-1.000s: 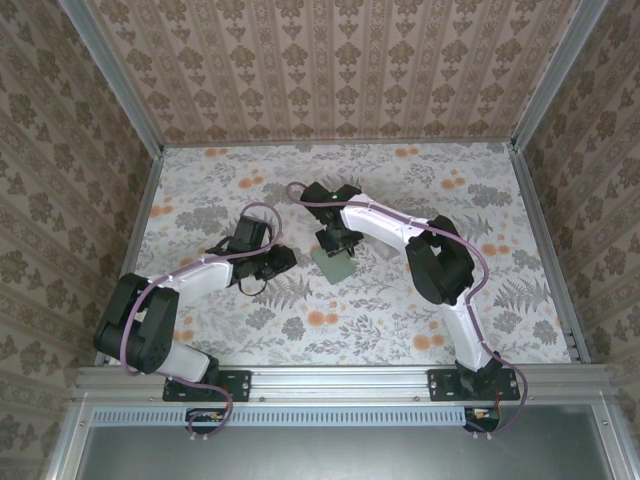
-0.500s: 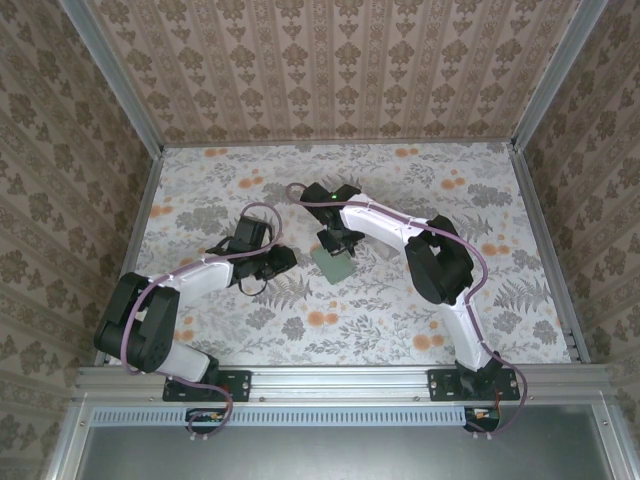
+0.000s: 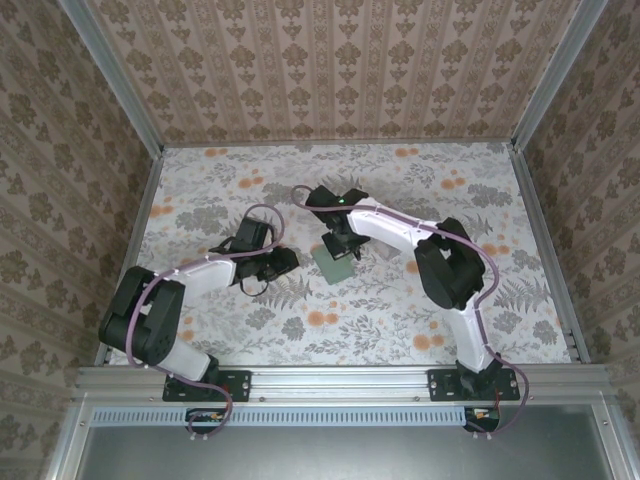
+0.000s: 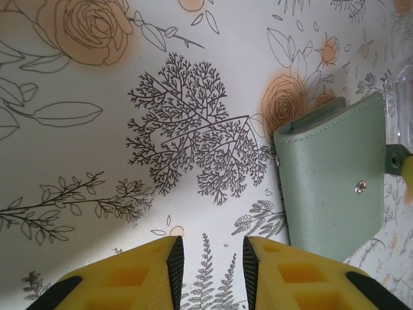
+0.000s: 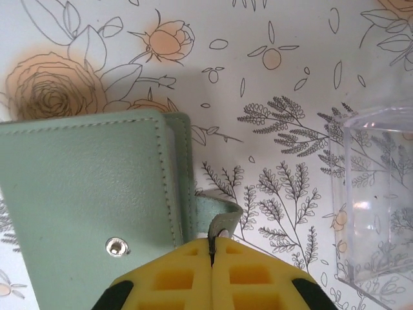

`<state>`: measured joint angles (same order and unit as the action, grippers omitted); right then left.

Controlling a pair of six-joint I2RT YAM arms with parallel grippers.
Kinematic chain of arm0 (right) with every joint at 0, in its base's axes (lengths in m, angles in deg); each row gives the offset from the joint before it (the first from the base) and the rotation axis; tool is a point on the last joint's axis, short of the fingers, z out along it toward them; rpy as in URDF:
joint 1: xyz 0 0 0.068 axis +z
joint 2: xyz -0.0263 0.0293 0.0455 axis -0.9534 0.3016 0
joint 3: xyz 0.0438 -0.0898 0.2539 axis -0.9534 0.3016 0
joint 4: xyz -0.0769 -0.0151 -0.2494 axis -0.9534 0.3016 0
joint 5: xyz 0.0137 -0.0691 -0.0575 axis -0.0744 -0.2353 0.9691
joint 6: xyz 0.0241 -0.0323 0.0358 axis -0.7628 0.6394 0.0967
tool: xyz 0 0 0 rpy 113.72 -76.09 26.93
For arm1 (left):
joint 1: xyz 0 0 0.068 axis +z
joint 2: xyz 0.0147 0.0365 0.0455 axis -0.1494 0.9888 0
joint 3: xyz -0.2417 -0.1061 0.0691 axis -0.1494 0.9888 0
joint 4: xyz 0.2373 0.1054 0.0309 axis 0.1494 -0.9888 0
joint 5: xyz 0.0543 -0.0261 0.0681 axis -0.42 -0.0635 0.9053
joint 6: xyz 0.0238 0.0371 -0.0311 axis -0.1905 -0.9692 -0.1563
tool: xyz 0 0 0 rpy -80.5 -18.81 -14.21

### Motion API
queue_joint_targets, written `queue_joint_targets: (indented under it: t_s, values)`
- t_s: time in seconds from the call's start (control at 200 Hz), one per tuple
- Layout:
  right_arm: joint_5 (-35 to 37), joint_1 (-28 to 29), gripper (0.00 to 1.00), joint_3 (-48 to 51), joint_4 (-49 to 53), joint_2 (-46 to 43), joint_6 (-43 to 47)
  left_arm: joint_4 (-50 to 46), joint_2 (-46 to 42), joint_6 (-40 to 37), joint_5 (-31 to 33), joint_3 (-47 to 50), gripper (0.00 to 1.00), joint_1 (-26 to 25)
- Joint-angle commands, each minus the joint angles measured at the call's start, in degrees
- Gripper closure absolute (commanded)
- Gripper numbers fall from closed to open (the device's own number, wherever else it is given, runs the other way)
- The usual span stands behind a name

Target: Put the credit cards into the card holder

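Observation:
The card holder (image 3: pixel 334 266) is a sage-green wallet lying flat on the flowered table, closed, with a metal snap stud on its face. In the right wrist view my right gripper (image 5: pixel 212 244) is shut on the small snap strap (image 5: pixel 222 216) that sticks out from the card holder (image 5: pixel 84 187) edge. My left gripper (image 4: pixel 212 248) hovers low over bare table to the left of the card holder (image 4: pixel 332 181), open, with nothing between its fingers. From above, the left gripper (image 3: pixel 285 258) and right gripper (image 3: pixel 340 245) flank the wallet. The credit cards are out of view.
A clear plastic tray (image 5: pixel 377 194) stands just right of the right gripper; its edge (image 4: pixel 403 110) also shows beyond the wallet in the left wrist view. Patterned walls enclose the table (image 3: pixel 400 320) on three sides.
My right gripper has closed its jaws onto the card holder's strap and its arm has shifted slightly right. The left arm has barely moved.

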<state>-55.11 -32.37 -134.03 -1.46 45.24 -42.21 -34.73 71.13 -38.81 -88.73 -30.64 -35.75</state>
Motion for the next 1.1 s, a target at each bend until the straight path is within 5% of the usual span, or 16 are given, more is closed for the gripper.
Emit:
queue_joint_targets:
  t_s: [0.0, 1.095]
  values:
    - [-2.5, -0.8, 0.93, 4.2, -4.8, -5.6, 0.1, 1.2, 1.1, -0.4, -1.2, -1.4, 0.67, -1.3]
    - [-33.8, -8.6, 0.96, 21.3, -26.1, -11.7, -4.1, 4.3, 11.9, 0.5, -1.7, -9.1, 0.67, -8.3]
